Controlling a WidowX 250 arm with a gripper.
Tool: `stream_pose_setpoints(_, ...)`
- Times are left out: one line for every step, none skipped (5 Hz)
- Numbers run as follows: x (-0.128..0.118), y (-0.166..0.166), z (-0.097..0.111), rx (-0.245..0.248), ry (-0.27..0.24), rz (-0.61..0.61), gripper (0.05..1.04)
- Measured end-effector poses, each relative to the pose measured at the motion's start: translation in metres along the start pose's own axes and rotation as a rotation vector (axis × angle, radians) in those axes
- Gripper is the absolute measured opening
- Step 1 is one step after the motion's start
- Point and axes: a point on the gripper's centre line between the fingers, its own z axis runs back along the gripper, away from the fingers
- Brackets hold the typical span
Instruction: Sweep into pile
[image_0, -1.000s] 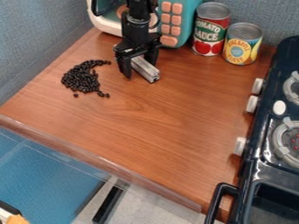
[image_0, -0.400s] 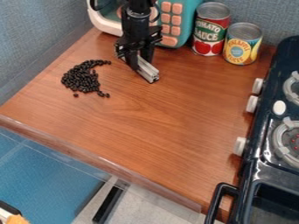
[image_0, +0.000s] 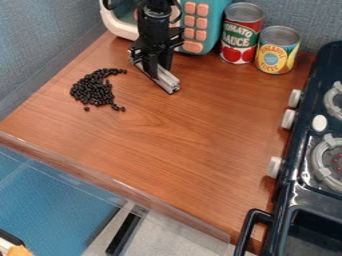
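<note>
Black beans (image_0: 92, 90) bunched up on the wooden tabletop (image_0: 174, 140), over toward the left side of the view. Kind of a lopsided crescent, thick in the lower part and trailing off to a thin tail at the upper right. Not totally tidy either: one loose bean (image_0: 87, 108) just below the heap, plus a couple more at its lower right.

Just to the right of the beans, well short of touching them, a silvery metal bar (image_0: 165, 80) lying at a slant, near end pointing down and right. Black gripper (image_0: 159, 76) right over it, fingers drawn in on the bar, one on each side, so pretty much clamped on. Arm (image_0: 155, 30) coming in from the top edge, gripper hanging down.

Behind all that, a teal and white toy microwave (image_0: 217, 25) with rows of pinkish buttons. Next to it, a red can (image_0: 240, 37) with tomatoes on the label, then a shorter yellow and blue can (image_0: 277, 55), both upright near the back.

Off to the right, a dark toy stove (image_0: 294, 187) with white knobs, grey burner grates (image_0: 324, 162) and a black handle (image_0: 249, 220) at the front. Greyish-blue wall (image_0: 27, 60) on the far left, clear plastic strip (image_0: 127, 189) along the front edge.
</note>
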Motion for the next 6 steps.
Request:
stream_pose_setpoints(0.005, 0.004, -0.001, 0.001, 0.002, 0.021, 0.348)
stream_pose_setpoints(0.015, 0.012, -0.003, -0.001, 0.012, 0.054, 0.348)
stream_pose_setpoints(0.02, 0.017, -0.004, 0.001, 0.032, 0.067, 0.348)
stream_pose_setpoints(0.022, 0.022, -0.007, -0.009, 0.051, 0.078, 0.348)
stream_pose_setpoints(0.022, 0.026, -0.009, -0.011, 0.052, 0.089, 0.348)
stream_pose_setpoints(0.02, 0.034, -0.009, -0.024, 0.058, 0.115, 0.348)
